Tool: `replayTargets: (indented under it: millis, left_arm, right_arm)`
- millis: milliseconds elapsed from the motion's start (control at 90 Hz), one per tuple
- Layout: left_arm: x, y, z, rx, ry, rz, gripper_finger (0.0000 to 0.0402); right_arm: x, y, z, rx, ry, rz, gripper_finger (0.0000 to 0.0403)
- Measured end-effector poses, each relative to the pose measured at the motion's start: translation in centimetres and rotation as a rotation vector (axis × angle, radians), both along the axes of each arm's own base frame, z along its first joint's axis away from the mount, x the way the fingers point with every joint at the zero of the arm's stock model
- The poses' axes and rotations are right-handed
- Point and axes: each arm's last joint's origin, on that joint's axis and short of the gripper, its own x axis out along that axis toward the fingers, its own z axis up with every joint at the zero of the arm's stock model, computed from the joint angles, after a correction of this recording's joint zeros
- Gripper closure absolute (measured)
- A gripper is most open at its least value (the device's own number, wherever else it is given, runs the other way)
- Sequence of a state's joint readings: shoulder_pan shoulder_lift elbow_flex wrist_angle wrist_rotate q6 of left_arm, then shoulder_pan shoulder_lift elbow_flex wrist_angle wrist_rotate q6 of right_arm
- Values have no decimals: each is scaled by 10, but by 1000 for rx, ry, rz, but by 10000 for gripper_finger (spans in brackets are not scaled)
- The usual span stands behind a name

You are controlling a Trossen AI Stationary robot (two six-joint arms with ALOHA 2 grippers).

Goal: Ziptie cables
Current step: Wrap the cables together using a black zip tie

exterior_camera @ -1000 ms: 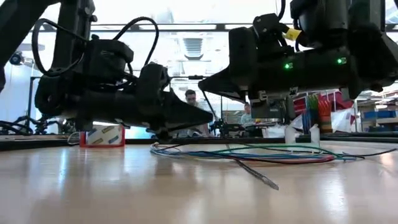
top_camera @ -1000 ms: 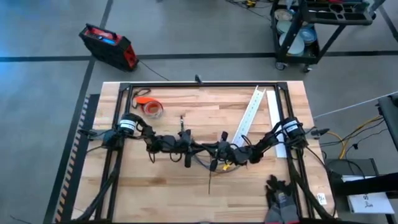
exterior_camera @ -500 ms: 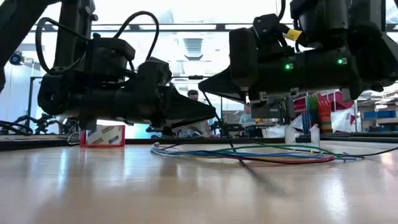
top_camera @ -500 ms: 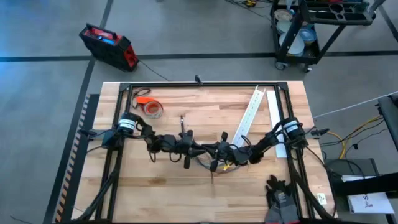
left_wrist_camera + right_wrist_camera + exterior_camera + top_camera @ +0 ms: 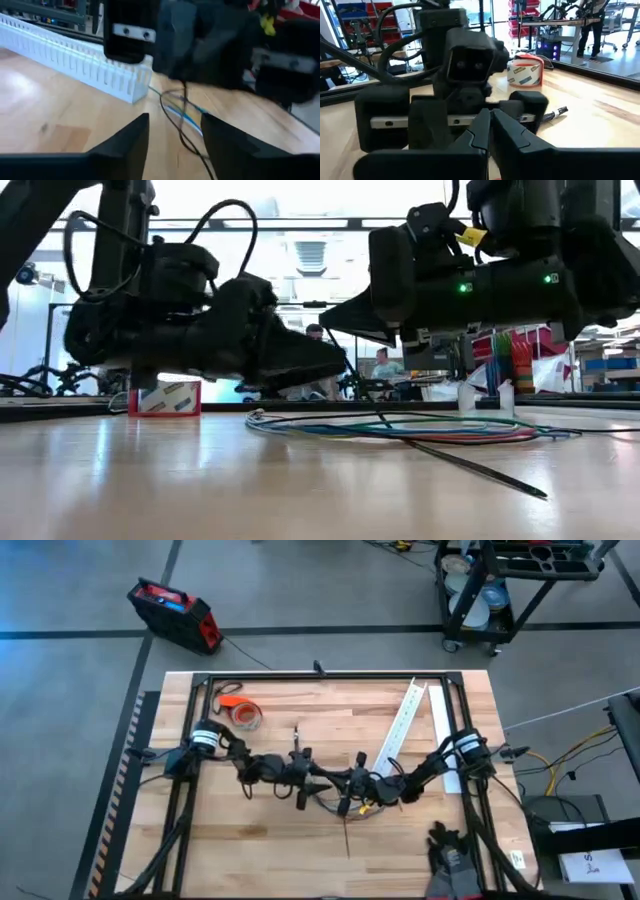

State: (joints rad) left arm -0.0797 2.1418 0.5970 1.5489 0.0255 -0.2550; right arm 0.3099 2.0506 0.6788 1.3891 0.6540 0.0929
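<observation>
Grippers are meeting nose to nose over the middle of the wooden table (image 5: pixel 250 840), just above the cables (image 5: pixel 400 427), which are lying in a flat loose loop of green, blue and reddish wires on the wood. In the high view the loop is sitting under and just in front of the two gripper tips.

Right gripper (image 5: pixel 490 122) is pinching its fingers together; they are meeting at the tips in its own wrist view. It is judged to be holding the upper end of the ziptie (image 5: pixel 470 467), a thin dark strip that is slanting down from between the grippers and trailing out across the table toward the front edge. The grip point itself is hidden, so contact is a judgement only.

Left gripper (image 5: pixel 172 135) is standing with fingers spread, a clear gap between them, nothing in it. Through that gap the wires and a dark strand are showing ahead, with the white slotted channel (image 5: pixel 75 62) off to one side.

Step in hand, by my reading: passing or threading the ziptie around the bundle. To do it well, the left fingers should be closing on the strip alone, close to the right gripper's hold, without snagging a wire, while the right one is keeping the strip taut and low
</observation>
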Motion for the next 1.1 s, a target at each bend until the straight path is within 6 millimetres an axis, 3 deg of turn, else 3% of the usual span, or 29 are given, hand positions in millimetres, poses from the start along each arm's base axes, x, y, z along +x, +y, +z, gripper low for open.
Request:
replayTargets:
  millis: [100, 189, 456, 611, 822, 1100]
  left_arm:
    - [3, -1, 2, -6, -10, -15, 216]
    - [3, -1, 2, -23, -5, -16, 237]
    - [5, -1, 3, -52, -12, -15, 390]
    - [6, -1, 0, -13, 16, -19, 399]
    - [8, -2, -5, 91, 69, -110, 401]
    - [26, 6, -2, 202, 73, -275, 401]
  right_arm:
    - [0, 0, 0, 0, 0, 0, 403]
    - [0, 0, 0, 0, -1, 0, 403]
    - [0, 0, 0, 3, -3, 1, 403]
    - [0, 1, 0, 38, -11, 37, 381]
    - [-4, 0, 7, 50, -8, 154, 299]
    - [-20, -27, 34, 36, 282, 343, 235]
